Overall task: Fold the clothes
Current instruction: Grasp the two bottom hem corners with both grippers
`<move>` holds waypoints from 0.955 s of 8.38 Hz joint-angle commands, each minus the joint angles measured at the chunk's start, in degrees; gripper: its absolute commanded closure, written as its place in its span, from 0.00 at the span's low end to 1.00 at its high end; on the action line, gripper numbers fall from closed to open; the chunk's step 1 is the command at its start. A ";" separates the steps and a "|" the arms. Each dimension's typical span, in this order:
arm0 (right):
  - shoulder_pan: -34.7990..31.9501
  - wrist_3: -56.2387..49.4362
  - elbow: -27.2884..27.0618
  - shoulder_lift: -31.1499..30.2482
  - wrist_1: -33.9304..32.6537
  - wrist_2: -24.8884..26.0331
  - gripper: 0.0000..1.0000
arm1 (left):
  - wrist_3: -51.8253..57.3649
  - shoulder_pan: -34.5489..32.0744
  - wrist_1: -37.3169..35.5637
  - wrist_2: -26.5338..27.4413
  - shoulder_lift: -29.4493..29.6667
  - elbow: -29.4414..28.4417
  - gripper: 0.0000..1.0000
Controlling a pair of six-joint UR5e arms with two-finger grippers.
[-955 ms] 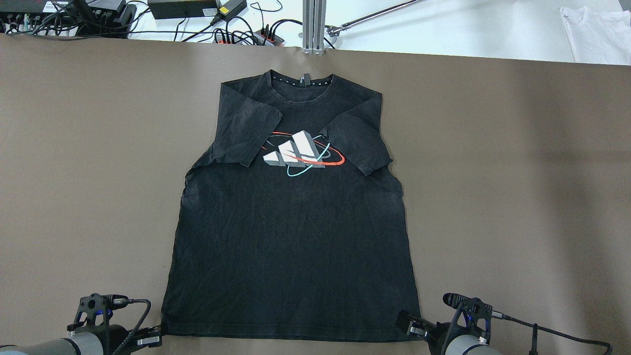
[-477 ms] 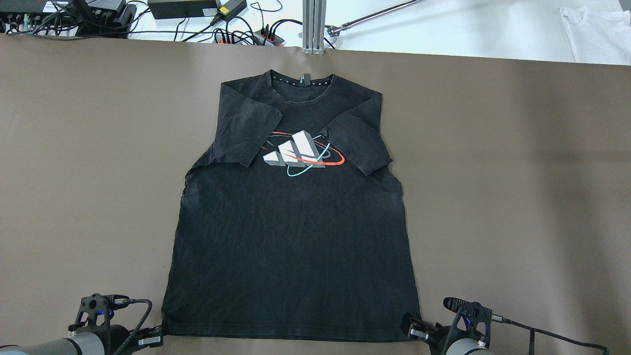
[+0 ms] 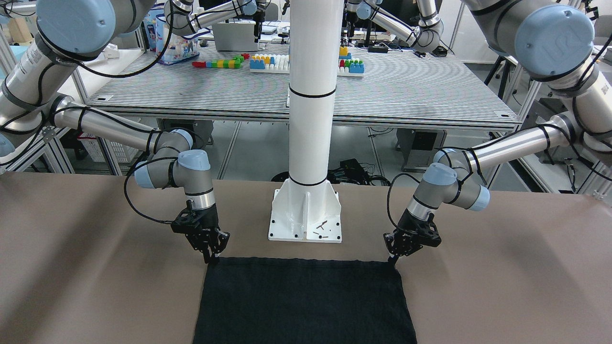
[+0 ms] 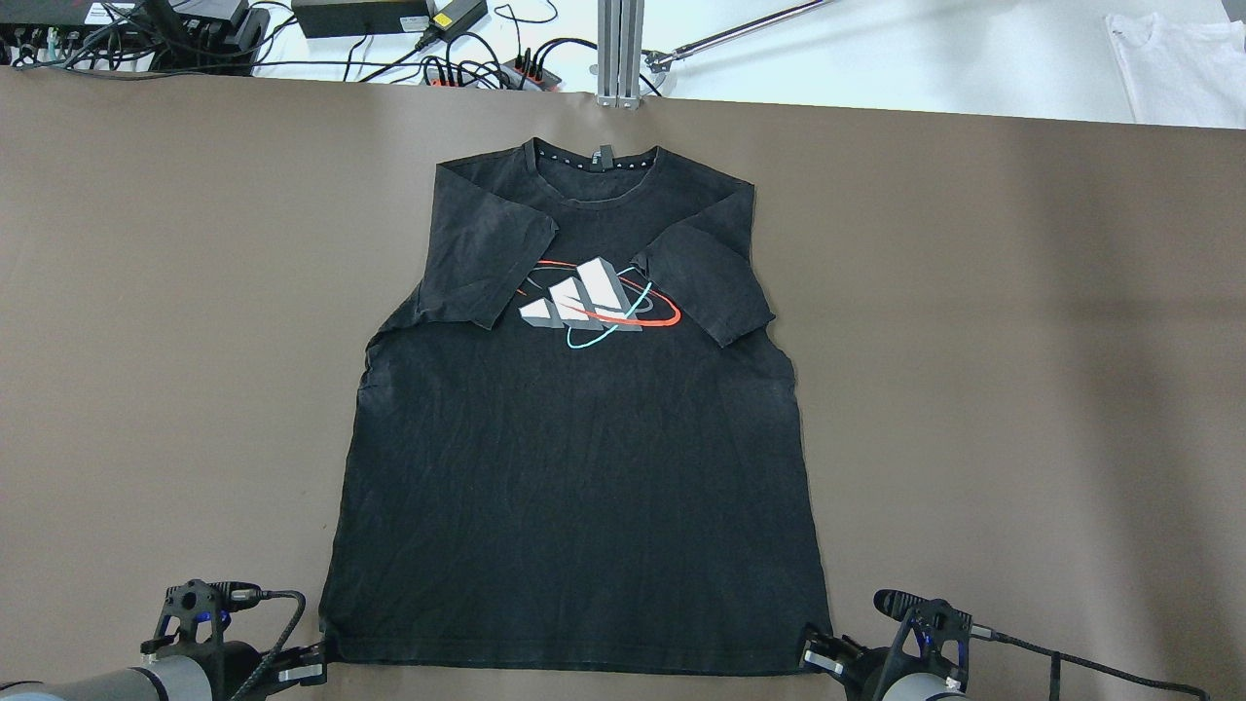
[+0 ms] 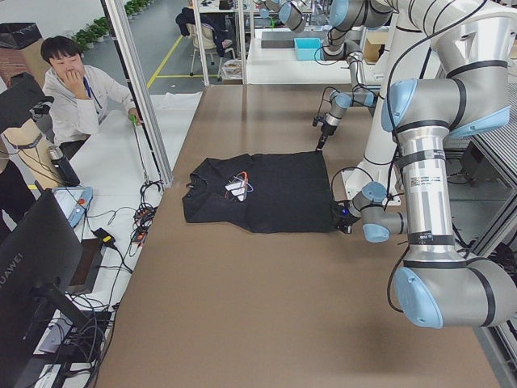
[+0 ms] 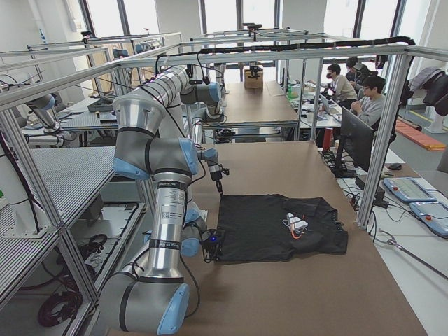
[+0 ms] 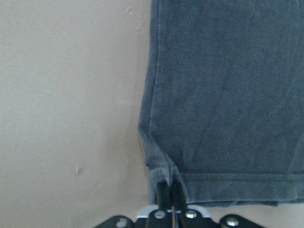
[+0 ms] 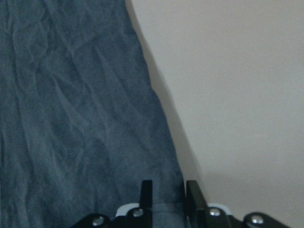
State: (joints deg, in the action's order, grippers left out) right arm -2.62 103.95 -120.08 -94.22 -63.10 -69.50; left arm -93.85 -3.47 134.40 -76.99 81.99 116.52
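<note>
The clothes are one black T-shirt [image 4: 574,467] with a white, red and teal chest print, lying flat on the brown table with both sleeves folded inward. Its hem faces me [image 3: 306,301]. My left gripper [image 4: 316,664] sits at the hem's left corner, and in the left wrist view its fingers [image 7: 164,192] are pressed together on that corner of the shirt [image 7: 228,95]. My right gripper [image 4: 813,654] is at the hem's right corner. The right wrist view shows its fingers [image 8: 146,192] apart, straddling the shirt's edge [image 8: 71,118].
A white pillar base [image 3: 306,217] stands just behind the hem on my side. An aluminium post [image 4: 620,54], cables and power bricks [image 4: 360,19] and a white garment [image 4: 1183,58] lie beyond the far edge. A person [image 5: 77,89] sits beyond the table's far edge.
Both grippers have shifted slightly, the left inward onto the hem corner and the right lower at its corner. The shirt lies as before.
</note>
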 commanded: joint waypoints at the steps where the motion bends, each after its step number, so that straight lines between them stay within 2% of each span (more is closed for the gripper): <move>1: 0.68 0.02 0.02 -0.61 0.00 0.16 0.63 | 0.07 0.04 -0.01 0.00 0.01 0.03 1.00; 2: 0.77 0.02 0.02 -0.79 0.00 0.16 0.63 | 0.07 -0.05 -0.02 0.00 0.01 0.03 1.00; 5: 0.77 0.02 -0.06 -0.79 0.00 0.16 0.98 | 0.07 -0.05 0.07 -0.09 0.01 0.29 1.00; 8: 0.77 0.20 -1.02 -0.44 0.00 -0.02 1.00 | 0.07 -0.40 -0.01 -0.18 0.01 0.73 1.00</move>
State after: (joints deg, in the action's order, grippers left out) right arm -1.85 104.09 -120.28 -94.81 -63.11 -69.39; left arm -93.78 -3.59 134.47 -77.08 82.00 116.92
